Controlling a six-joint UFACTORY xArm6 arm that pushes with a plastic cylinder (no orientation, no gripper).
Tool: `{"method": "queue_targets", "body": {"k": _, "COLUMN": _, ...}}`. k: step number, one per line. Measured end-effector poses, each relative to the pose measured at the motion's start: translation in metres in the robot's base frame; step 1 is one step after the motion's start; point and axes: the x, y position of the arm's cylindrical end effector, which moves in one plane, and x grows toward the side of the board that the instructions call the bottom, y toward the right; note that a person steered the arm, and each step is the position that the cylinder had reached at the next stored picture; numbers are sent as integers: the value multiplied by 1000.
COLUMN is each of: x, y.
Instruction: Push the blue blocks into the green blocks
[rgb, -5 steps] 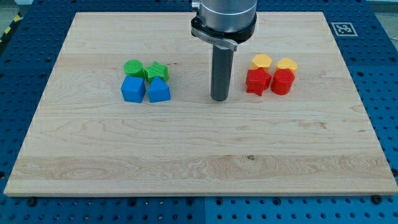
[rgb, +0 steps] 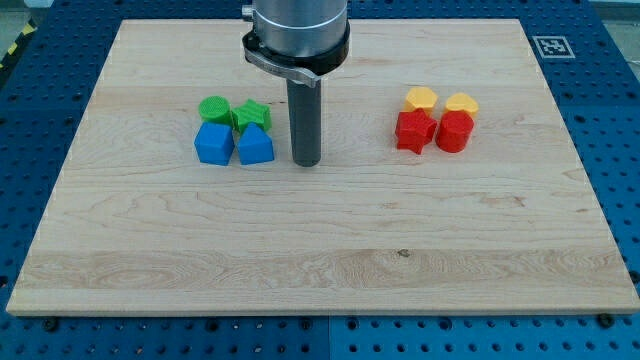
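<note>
Two blue blocks sit side by side at the view's left of centre: a blue cube (rgb: 213, 144) and a blue angular block (rgb: 255, 146). Right above them, touching, are a green cylinder (rgb: 214, 108) and a green star (rgb: 252, 114). My tip (rgb: 306, 162) rests on the wooden board (rgb: 320, 260), a short gap to the view's right of the blue angular block, not touching it.
At the view's right stands a tight cluster: two yellow blocks (rgb: 421, 98) (rgb: 461, 103) above a red star-like block (rgb: 415, 131) and a red cylinder. A blue perforated table (rgb: 30, 60) surrounds the board.
My tip has moved to the view's left, from the board's centre toward the blue angular block. No block has moved.
</note>
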Motion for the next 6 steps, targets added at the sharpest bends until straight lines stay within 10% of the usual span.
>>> {"method": "queue_targets", "body": {"k": 6, "x": 2, "y": -72}}
